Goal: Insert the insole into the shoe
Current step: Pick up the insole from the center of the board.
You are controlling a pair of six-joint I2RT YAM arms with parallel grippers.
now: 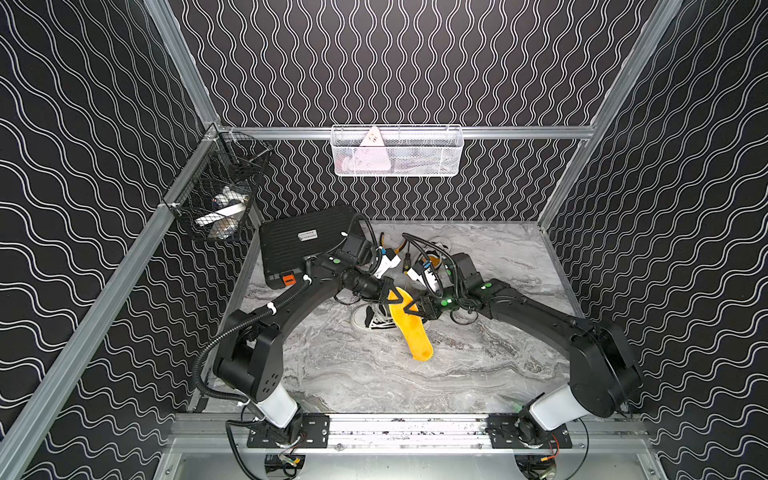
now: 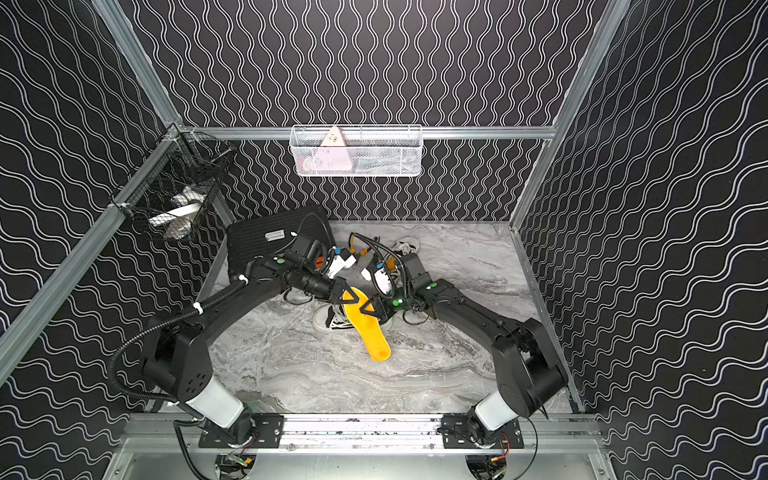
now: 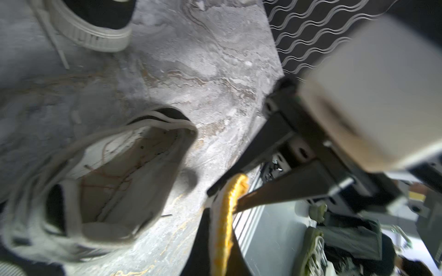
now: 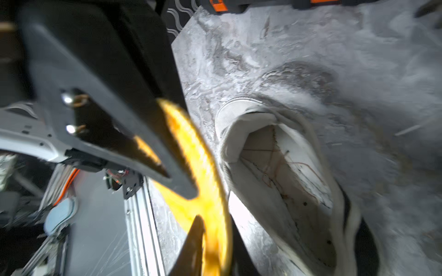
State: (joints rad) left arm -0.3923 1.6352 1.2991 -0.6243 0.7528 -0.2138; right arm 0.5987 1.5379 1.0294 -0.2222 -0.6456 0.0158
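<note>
A yellow insole (image 1: 412,332) (image 2: 371,334) hangs slanted over the marble table, its heel end toward the front. My left gripper (image 1: 394,296) (image 2: 352,296) is shut on its far toe end. Close beside it, my right gripper (image 1: 412,310) (image 2: 368,308) is shut on the insole's right edge. The shoe (image 1: 371,321) (image 2: 330,322), a black-and-white high-top, lies just beneath them. Its open mouth (image 3: 119,172) (image 4: 287,179) faces both wrist cameras. In the left wrist view the insole (image 3: 226,215) shows edge-on between my fingers. In the right wrist view the insole (image 4: 198,167) sits between my fingers.
A second shoe (image 1: 435,250) with loose laces lies at the back, and small tools lie beside it. A black case (image 1: 303,245) sits back left. A black wire basket (image 1: 216,199) and a white mesh basket (image 1: 397,151) hang on the frame. A metal rail (image 1: 395,428) runs along the front.
</note>
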